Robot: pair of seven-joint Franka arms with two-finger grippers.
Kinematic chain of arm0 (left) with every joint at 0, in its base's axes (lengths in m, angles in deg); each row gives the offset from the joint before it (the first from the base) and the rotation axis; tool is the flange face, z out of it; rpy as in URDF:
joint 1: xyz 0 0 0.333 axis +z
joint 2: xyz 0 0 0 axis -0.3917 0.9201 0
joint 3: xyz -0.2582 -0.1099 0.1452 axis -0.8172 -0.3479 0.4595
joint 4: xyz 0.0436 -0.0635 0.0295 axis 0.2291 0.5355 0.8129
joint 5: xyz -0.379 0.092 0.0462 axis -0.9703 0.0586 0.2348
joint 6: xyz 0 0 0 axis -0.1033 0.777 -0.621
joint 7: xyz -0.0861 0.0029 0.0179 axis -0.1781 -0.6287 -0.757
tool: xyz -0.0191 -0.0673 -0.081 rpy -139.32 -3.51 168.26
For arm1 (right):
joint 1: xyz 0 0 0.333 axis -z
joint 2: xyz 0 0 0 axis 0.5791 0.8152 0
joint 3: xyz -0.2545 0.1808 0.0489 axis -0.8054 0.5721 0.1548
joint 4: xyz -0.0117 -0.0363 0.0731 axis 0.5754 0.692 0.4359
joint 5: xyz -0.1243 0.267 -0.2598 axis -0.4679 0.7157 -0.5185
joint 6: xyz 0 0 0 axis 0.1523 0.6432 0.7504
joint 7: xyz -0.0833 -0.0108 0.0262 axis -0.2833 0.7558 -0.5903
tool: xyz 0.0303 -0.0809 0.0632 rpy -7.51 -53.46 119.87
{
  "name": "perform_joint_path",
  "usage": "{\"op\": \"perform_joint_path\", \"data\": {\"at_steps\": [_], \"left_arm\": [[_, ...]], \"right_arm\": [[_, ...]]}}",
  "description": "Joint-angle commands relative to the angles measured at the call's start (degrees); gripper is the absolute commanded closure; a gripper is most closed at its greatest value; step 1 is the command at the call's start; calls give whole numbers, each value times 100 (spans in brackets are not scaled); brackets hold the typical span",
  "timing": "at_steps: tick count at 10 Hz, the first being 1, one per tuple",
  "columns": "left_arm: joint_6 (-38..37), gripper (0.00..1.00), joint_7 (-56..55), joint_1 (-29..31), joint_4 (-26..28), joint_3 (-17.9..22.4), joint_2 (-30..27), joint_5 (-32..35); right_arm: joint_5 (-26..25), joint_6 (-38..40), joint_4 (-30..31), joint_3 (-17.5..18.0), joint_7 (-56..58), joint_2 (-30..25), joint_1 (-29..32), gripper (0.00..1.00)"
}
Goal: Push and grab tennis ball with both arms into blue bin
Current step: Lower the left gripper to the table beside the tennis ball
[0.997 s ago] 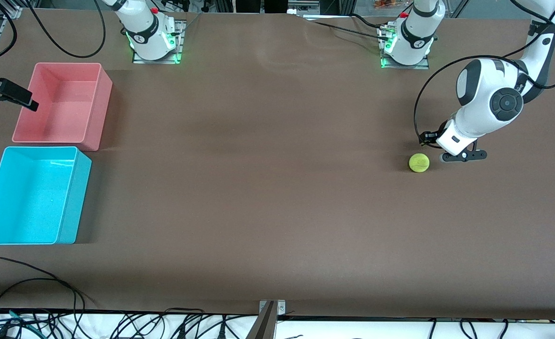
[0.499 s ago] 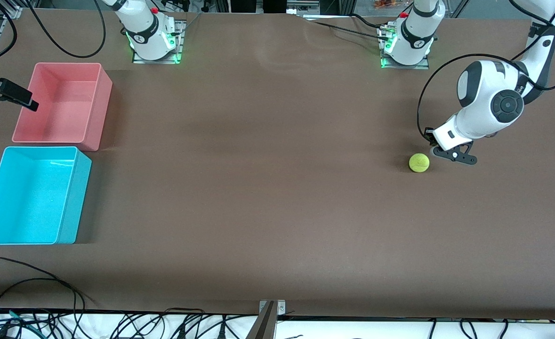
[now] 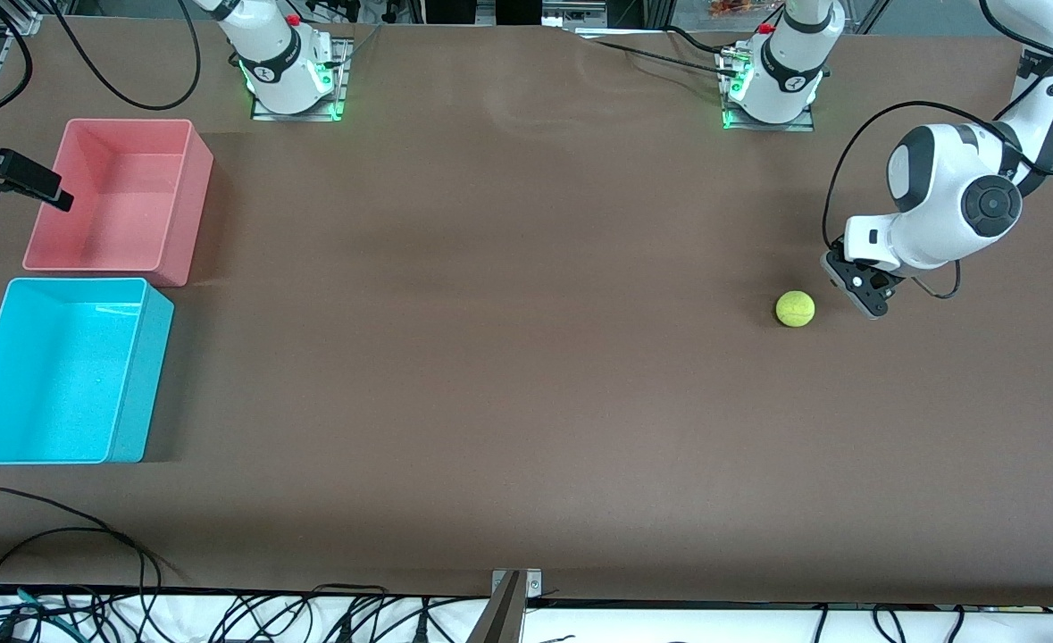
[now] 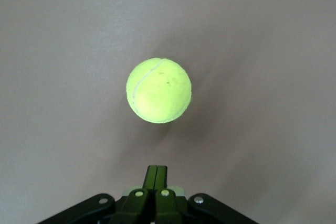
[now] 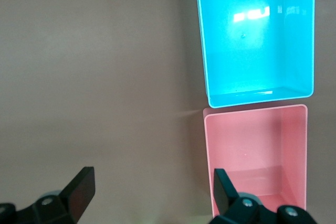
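the tennis ball (image 3: 795, 308) rests on the bare brown table (image 3: 508, 375) toward the left arm's end, at about four o'clock from the table's centre in the front view. the left gripper (image 3: 872, 304) sits low just beside the ball, at its three o'clock, with a clear gap between them; its fingers (image 4: 156, 174) are pressed together and grasp nothing, and in the left wrist view the ball (image 4: 159, 91) lies straight ahead of the closed tips. well apart, at the right arm's end of the table, the blue bin (image 3: 60, 371) stands at roughly eight o'clock from centre, with the pink bin (image 3: 117, 195) touching or just beside it at its twelve o'clock, farther from the front camera. the right gripper (image 3: 30, 186) waits at the pink bin's outer rim, at its nine o'clock; the right wrist view shows its fingers (image 5: 79, 190) spread wide and holding nothing, with both bins below.
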Motion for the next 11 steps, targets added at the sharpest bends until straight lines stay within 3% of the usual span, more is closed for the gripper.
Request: {"op": "perform_joint_path", "data": {"at_steps": [1, 4, 11], "left_arm": [[729, 100, 2091, 147, 34, -32, 300, -102], [1188, 100, 3475, 262, -18, -32, 670, -321], [1840, 100, 3892, 271, -273, -41, 1382, -445]], "right_arm": [[120, 42, 0, 7, 31, -26, 45, 0], [120, 34, 0, 7, 31, -26, 45, 0], [120, 25, 0, 7, 31, -9, 45, 0]]}}
